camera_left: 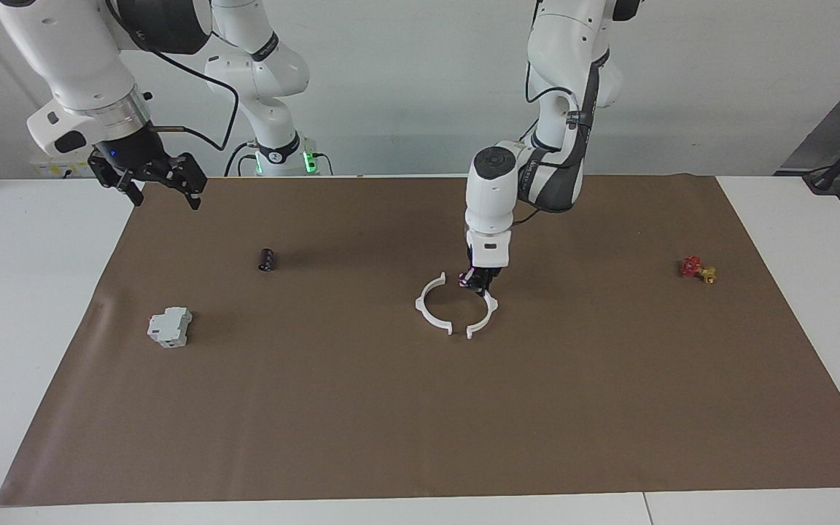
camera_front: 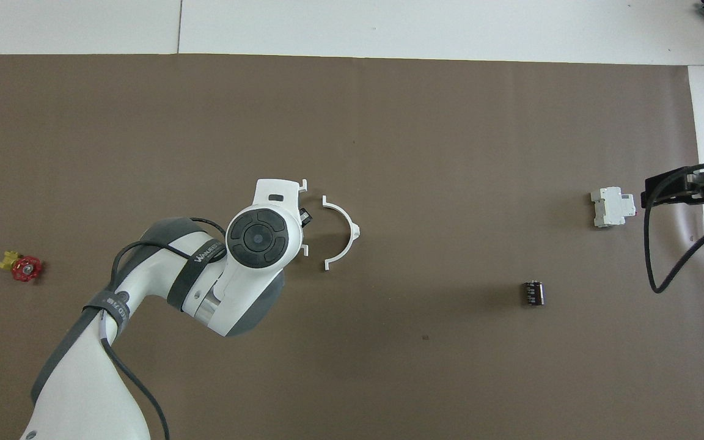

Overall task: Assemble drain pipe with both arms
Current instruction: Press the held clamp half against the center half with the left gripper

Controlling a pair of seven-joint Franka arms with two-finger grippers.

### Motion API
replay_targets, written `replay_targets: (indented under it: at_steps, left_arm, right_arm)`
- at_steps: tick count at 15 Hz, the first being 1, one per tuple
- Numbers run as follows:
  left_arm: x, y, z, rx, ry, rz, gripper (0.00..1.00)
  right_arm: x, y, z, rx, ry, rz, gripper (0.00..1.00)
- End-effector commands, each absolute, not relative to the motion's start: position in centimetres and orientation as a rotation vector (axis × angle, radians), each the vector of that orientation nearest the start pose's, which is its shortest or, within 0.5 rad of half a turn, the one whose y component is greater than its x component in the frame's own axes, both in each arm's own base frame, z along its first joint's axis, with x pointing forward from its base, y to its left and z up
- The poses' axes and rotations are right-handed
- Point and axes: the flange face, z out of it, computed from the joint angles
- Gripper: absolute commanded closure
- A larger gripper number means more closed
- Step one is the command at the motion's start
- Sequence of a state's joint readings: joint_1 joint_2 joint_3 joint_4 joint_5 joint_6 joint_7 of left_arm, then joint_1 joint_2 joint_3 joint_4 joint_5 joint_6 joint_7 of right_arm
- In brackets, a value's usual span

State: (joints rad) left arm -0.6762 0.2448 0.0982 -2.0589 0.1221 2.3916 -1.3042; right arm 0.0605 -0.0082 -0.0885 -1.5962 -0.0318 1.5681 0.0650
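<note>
Right claw [camera_left: 161, 188]: raised over the brown mat's corner at the right arm's end of the surface, fingers apart, holding nothing; this arm waits.
Grey block [camera_left: 170, 327]: on the mat [camera_left: 420, 408], toward the right arm's end.
Dark cylinder [camera_left: 267, 259]: on its side, nearer the robots than the block.
Free arc [camera_left: 431, 306]: white half-ring flat at mid-mat, end tabs facing the other arc.
Left claw [camera_left: 480, 281]: lowered, fingers clamped on the held arc's upper end.
Held arc [camera_left: 486, 315]: just beside the free arc, small gaps between the tabs; ring not closed.
Valve [camera_left: 696, 269]: red-and-yellow, toward the left arm's end.
</note>
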Motion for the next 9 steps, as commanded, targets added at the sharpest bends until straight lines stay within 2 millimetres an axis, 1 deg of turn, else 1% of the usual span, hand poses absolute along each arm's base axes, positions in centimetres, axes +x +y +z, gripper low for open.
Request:
replay_targets:
  at_steps: [1,6,9]
  left_arm:
    - [50.4,-32.4,32.3,-2.954,-0.988,-0.244,1.00]
    - [50.3,-32.2,31.8,-2.941,-1.016,-0.242,1.00]
    - [49.7,-32.3,31.1,-2.944,-1.053,-0.252,1.00]
  right_arm:
    - [54.8,-2.3,61.8,-3.181,0.120,0.046,0.00]
    - [54.8,-2.3,61.8,-3.181,0.120,0.046,0.00]
    - [54.8,-2.3,61.8,-3.181,0.120,0.046,0.00]
